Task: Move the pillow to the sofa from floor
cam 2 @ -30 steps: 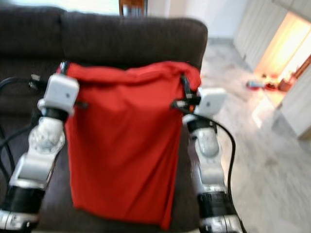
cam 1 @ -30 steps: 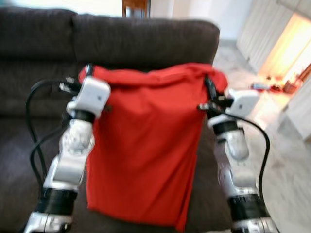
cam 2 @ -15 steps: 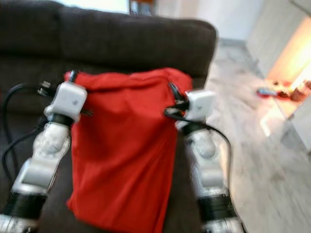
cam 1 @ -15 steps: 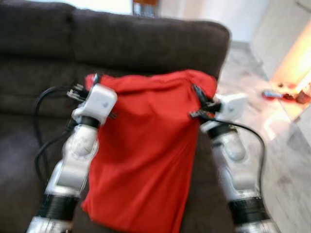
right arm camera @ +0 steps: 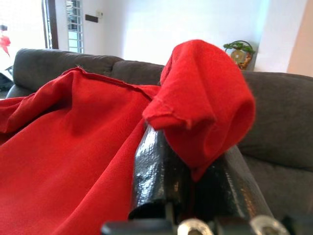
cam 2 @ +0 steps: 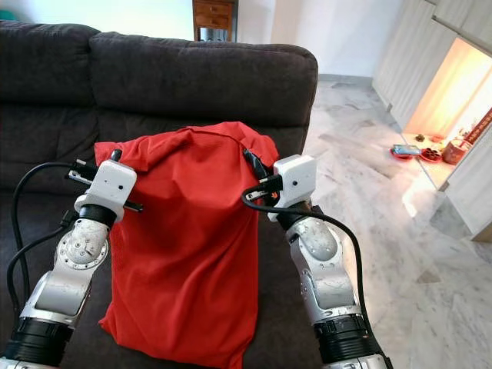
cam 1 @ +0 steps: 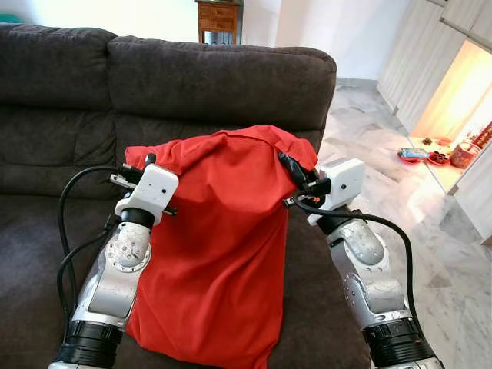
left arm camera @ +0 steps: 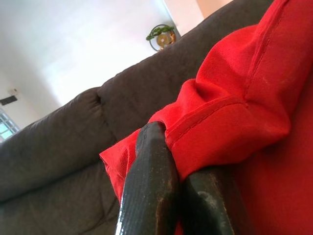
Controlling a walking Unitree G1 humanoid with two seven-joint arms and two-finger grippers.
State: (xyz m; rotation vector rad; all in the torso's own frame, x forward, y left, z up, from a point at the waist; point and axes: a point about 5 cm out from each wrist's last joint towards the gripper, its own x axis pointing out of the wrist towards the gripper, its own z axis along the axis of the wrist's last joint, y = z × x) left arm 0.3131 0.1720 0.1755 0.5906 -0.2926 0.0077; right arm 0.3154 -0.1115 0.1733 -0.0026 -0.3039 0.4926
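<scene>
A red pillow (cam 1: 219, 246) hangs between my two arms over the seat of the dark grey sofa (cam 1: 223, 77). My left gripper (cam 1: 142, 163) is shut on the pillow's top left corner (left arm camera: 215, 122). My right gripper (cam 1: 292, 171) is shut on its top right corner (right arm camera: 203, 105), which folds over the black fingers (right arm camera: 151, 171). The pillow's top edge sags toward the backrest and its lower end rests near the seat cushion (cam 1: 31, 261).
Pale marble floor (cam 1: 430, 207) runs to the right of the sofa's end. Small items lie on the floor by a lit cabinet (cam 1: 430, 154) at far right. A wooden cabinet (cam 1: 219, 19) stands behind the backrest.
Both grippers have lowered and drawn closer together, still shut on the corners. The pillow now sags lower over the seat. The view has steadied and sharpened.
</scene>
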